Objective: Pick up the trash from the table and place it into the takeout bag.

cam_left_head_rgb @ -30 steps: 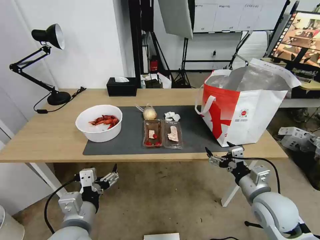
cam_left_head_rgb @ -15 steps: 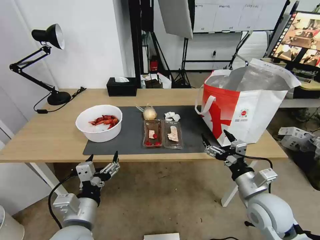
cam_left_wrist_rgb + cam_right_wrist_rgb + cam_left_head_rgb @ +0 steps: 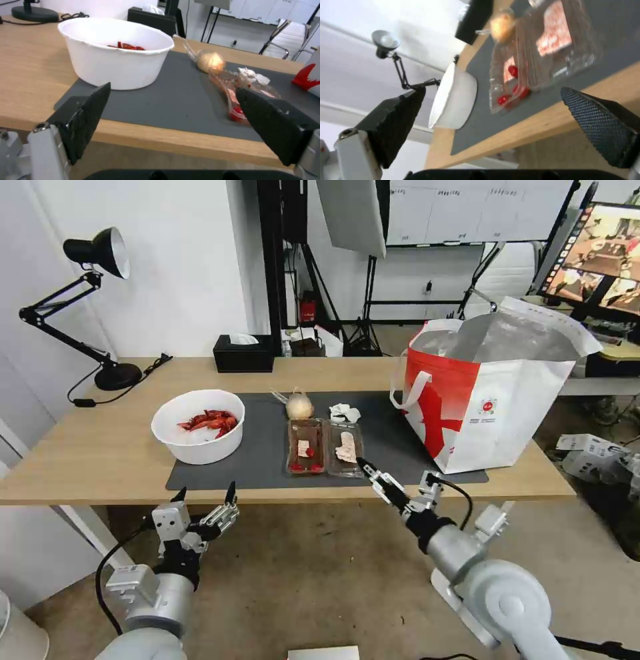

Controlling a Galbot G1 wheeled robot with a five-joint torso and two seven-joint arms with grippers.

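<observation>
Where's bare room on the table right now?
Bare wood: table left of the bowl, and the strip behind the mat between tissue box and takeout bag. Crowded mid-mat: food tray, knotted bag, tissue.

a white bowl of red crayfish shells sits on a dark grey mat over a light-wood table. the red-and-white takeout bag has silver foil lining.
</observation>
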